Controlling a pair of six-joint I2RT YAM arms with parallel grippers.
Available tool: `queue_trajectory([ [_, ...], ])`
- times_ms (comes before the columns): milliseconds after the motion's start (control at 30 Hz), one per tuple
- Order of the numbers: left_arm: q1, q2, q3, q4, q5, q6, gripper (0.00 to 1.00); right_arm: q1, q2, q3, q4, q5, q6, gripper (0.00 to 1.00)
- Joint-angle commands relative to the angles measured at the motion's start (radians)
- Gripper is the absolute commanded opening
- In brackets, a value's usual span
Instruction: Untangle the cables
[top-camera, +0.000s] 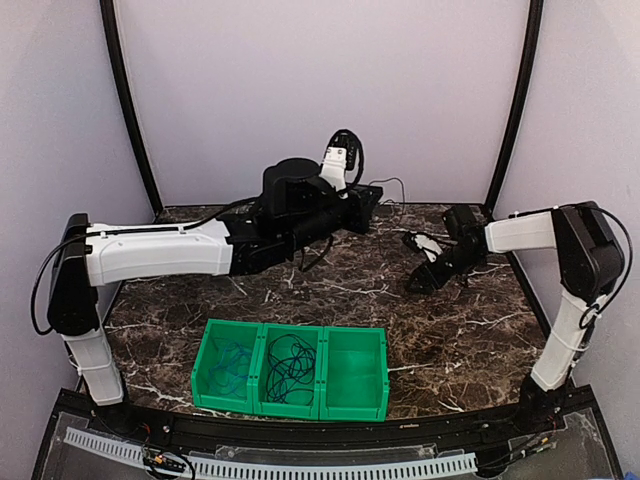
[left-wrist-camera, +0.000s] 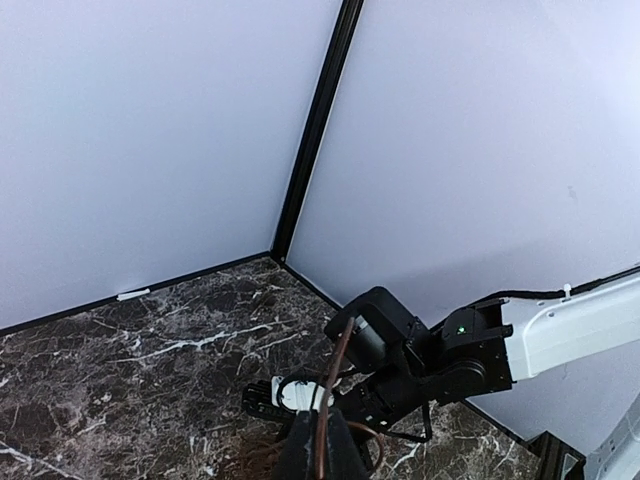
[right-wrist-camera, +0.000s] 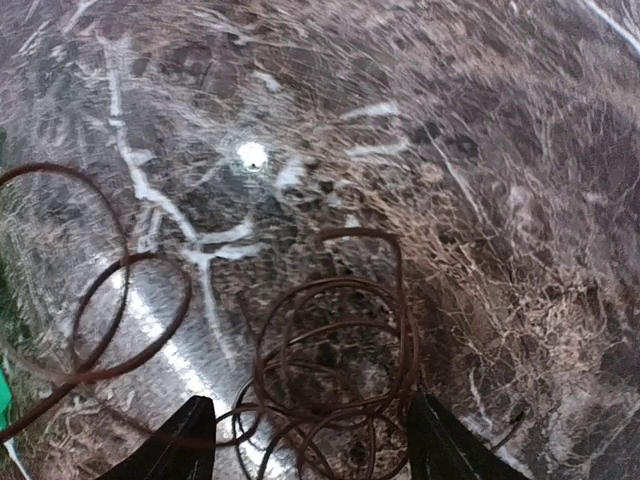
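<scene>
On marble table (top-camera: 480, 330): green bin (top-camera: 290, 405) at near edge, blue cable (top-camera: 232, 365) and black cable (top-camera: 290, 362) inside. Beyond, left gripper (left-wrist-camera: 318, 450) pinched shut on brown cable (right-wrist-camera: 340, 325) strand. Its coil lies flat between wide-spread fingers of right gripper (right-wrist-camera: 310, 425), nearer arm.

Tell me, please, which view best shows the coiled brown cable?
The right wrist view: the brown cable lies in loops on the table before the open right gripper. From the top only a thin strand of it shows. The left wrist view shows one strand pinched in the shut left gripper.
</scene>
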Motion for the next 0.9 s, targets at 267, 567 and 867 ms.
queue_trajectory([
  [267,0.000,-0.159,0.051,-0.116,-0.040,0.098,0.00,-0.020,0.180,0.081,0.055,0.135,0.082,0.00],
  [567,-0.001,-0.332,0.220,-0.182,-0.198,0.397,0.00,-0.133,0.206,0.083,0.018,0.125,0.110,0.00],
  [867,-0.001,-0.430,0.215,-0.183,-0.274,0.476,0.00,-0.164,0.195,0.103,-0.027,0.086,0.100,0.00],
])
